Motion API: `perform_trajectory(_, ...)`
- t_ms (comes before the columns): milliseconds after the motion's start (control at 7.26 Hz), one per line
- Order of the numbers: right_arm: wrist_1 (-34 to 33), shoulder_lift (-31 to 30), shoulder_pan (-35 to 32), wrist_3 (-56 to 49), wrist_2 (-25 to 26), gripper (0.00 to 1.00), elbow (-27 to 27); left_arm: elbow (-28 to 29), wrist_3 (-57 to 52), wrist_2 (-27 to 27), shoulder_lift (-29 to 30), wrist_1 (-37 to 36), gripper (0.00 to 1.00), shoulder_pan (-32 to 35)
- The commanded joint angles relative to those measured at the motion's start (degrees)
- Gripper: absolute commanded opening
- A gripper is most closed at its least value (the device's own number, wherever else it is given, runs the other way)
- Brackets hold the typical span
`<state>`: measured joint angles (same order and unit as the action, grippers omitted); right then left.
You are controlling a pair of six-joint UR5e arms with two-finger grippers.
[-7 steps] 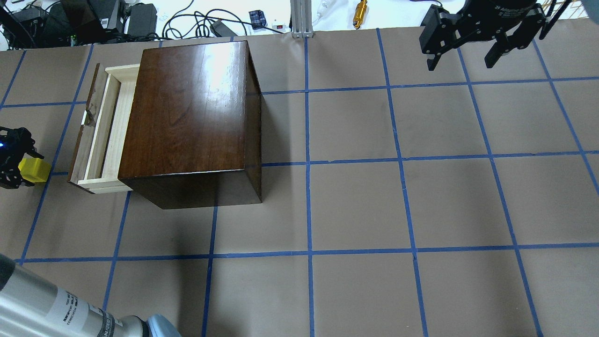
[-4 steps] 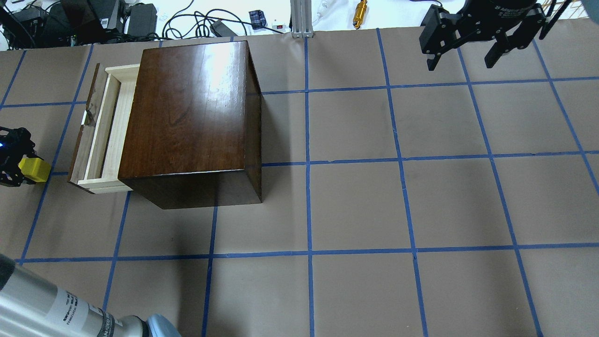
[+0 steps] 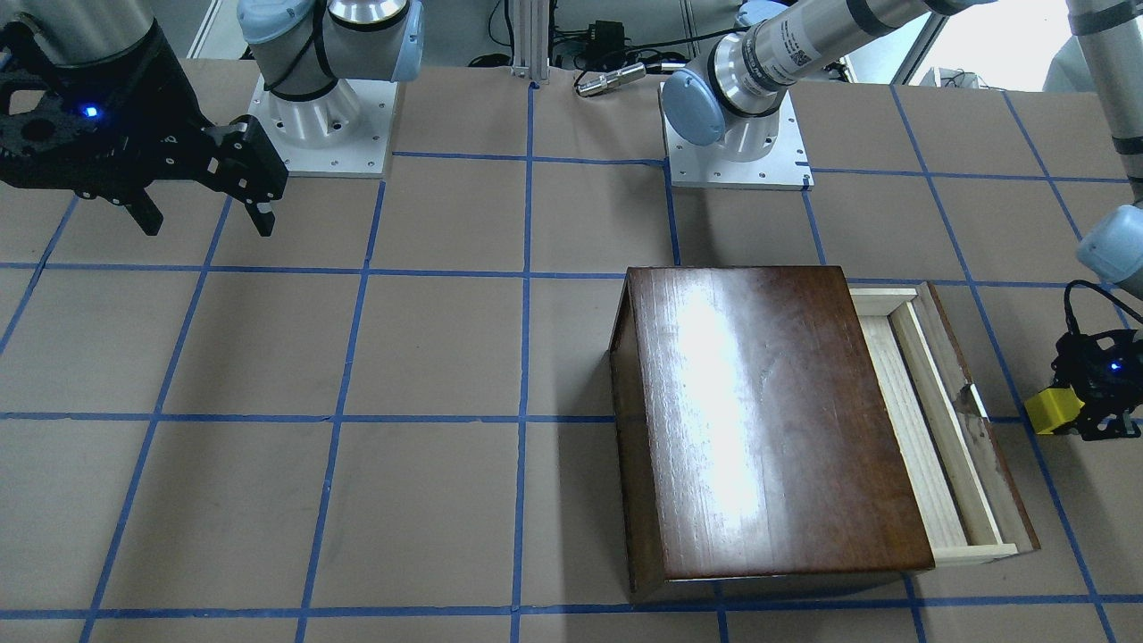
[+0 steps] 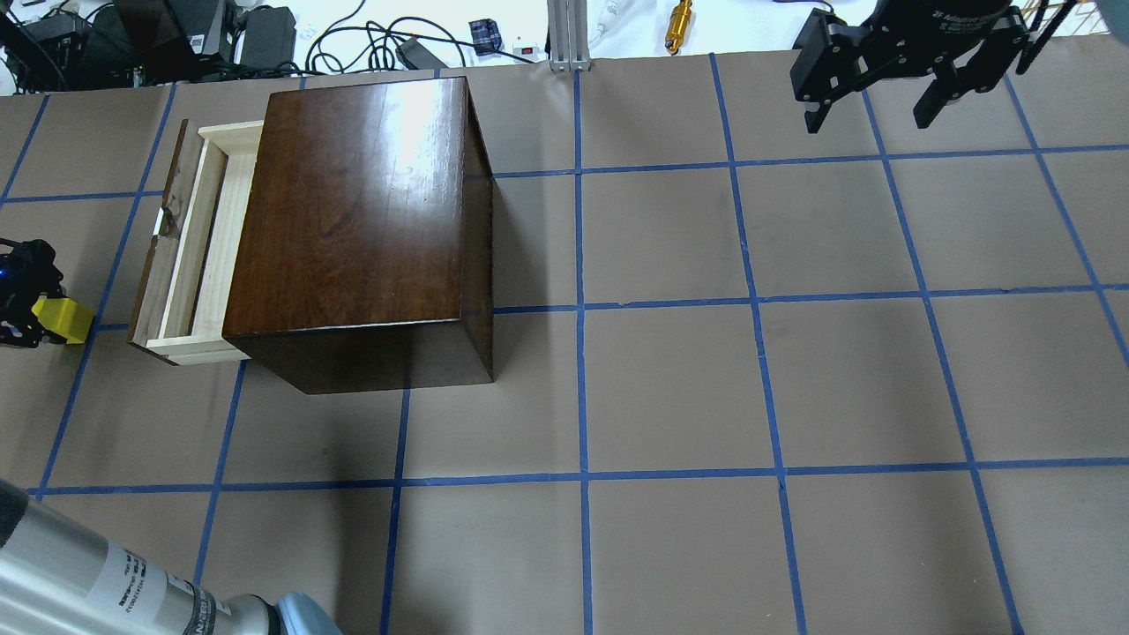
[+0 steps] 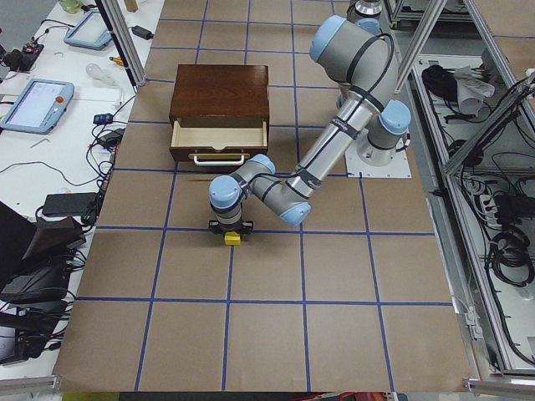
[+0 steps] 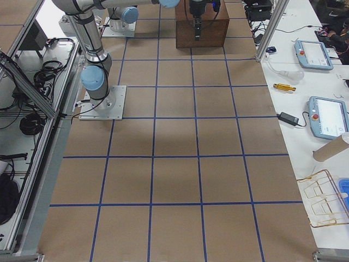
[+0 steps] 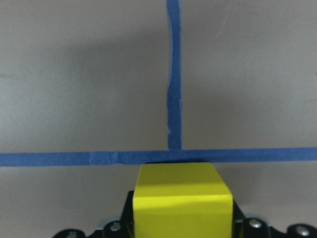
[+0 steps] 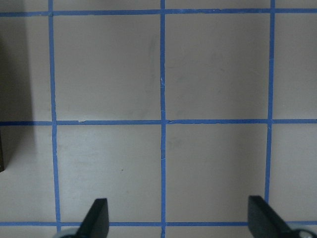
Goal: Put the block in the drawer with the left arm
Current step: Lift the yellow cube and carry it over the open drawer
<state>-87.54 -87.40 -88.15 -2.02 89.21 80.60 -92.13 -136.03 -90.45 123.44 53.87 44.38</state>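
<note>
The small yellow block (image 4: 63, 319) is gripped in my left gripper (image 4: 44, 323), low over the table to the left of the drawer. It fills the bottom of the left wrist view (image 7: 182, 203), just in front of a blue tape crossing. The pale-wood drawer (image 4: 207, 247) stands pulled out of the dark brown box (image 4: 353, 203) and looks empty. In the front-facing view the block (image 3: 1054, 411) and left gripper (image 3: 1082, 400) sit right of the drawer (image 3: 929, 429). My right gripper (image 4: 873, 110) is open and empty at the far right.
The brown box (image 3: 768, 420) rises well above the table. A drawer handle (image 5: 219, 157) faces the left gripper (image 5: 231, 227). Cables, a gold tool (image 4: 679, 25) and an aluminium post (image 4: 569, 35) lie beyond the far edge. The left arm's forearm (image 4: 106, 582) crosses the near left corner.
The left gripper with the yellow block has stayed in place. The right gripper, box and drawer have not moved.
</note>
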Motion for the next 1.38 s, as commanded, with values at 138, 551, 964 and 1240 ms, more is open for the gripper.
perform_trajectory(138, 0.0, 0.0, 0.0, 0.0, -0.1, 1.00, 0.0, 0.5, 0.4, -0.3, -3.0, 0.8, 0.04, -0.1)
perform_trajectory(551, 0.0, 0.0, 0.0, 0.0, 0.0, 1.00, 0.0, 1.0, 3.2, -0.3, -9.6, 4.5, 0.02, 2.8)
perform_trajectory(964, 0.0, -0.1, 0.1, 0.1, -0.1, 1.00, 0.0, 3.6, 11.0, -1.4, -17.2, 14.6, 0.02, 9.8)
perform_trajectory(1240, 0.0, 0.0, 0.1, 0.1, -0.1, 1.00, 0.0, 6.2, 16.1, -3.0, -20.4, 20.8, 0.02, 18.2)
